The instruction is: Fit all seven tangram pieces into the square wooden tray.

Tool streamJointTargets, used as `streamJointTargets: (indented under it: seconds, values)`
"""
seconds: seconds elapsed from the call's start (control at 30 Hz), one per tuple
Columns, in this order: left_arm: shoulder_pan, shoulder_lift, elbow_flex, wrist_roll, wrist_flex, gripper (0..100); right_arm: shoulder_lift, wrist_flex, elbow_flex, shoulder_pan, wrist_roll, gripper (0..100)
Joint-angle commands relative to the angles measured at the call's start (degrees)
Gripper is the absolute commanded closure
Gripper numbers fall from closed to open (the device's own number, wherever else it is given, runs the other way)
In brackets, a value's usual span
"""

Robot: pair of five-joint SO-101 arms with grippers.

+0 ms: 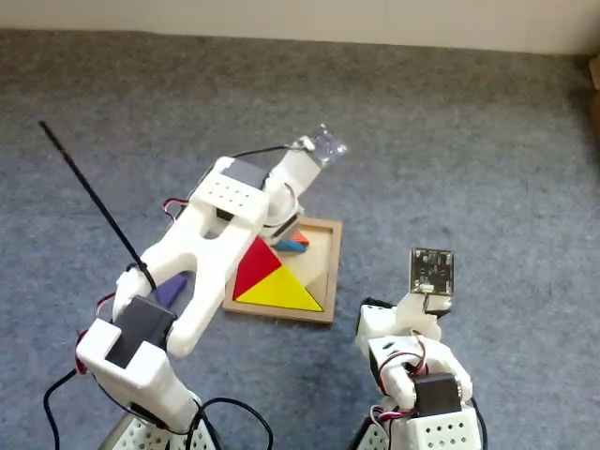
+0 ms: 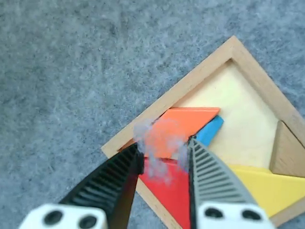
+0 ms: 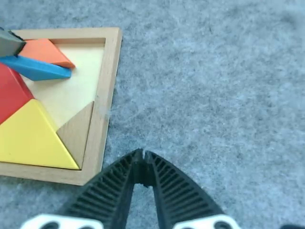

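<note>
Grey worktop [image 2: 71, 71]: our left fingers [image 2: 207, 179], narrowly parted, bracket the orange piece [image 2: 190, 121] just ahead. Our right fingers [image 3: 121, 183], pinched together, sit farther off.

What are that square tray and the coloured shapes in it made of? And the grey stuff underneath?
Tray: unpainted wood, by its tan, matte look. Yellow piece and red piece: probably painted wood, with flat even colour and a slight sheen. Grey surface: fuzzy texture, likely carpet or felt.

grey carpet [image 1: 487, 150], perhaps wall [image 1: 375, 17] behind
</note>
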Motion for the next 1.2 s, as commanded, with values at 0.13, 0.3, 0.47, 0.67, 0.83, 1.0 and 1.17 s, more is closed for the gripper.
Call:
streamJointTargets:
  seconds: [0.13, 0.3, 0.47, 0.67, 0.83, 1.0, 1.17]
  values:
    - [3.2, -0.6, -10.3, 4.0, 10.5, 84, -0.7, -1.8, 6.6, 0.7, 0.8, 99.4]
    - [4.0, -0.3, -9.4, 4.0, 11.3, 84, -0.7, -1.8, 6.6, 0.7, 0.8, 99.4]
    - [1.0, 3.2, -7.6, 3.8, 10.5, 83, -0.7, -1.8, 6.6, 0.7, 0.8, 99.4]
    - [-3.9, 11.6, -10.2, 3.8, 6.4, 84, -0.7, -1.8, 6.6, 1.4, 0.8, 99.4]
    - [-4.9, 15.6, -15.6, 4.1, 6.5, 84, -0.7, -1.8, 6.6, 1.6, 0.8, 99.4]
    - [-3.1, 14.8, -17.0, 4.2, 8.3, 84, -0.7, -1.8, 6.6, 1.6, 0.8, 99.4]
    - [-0.7, 11.8, -16.9, 4.2, 9.8, 84, -0.7, -1.8, 6.6, 1.6, 0.8, 99.4]
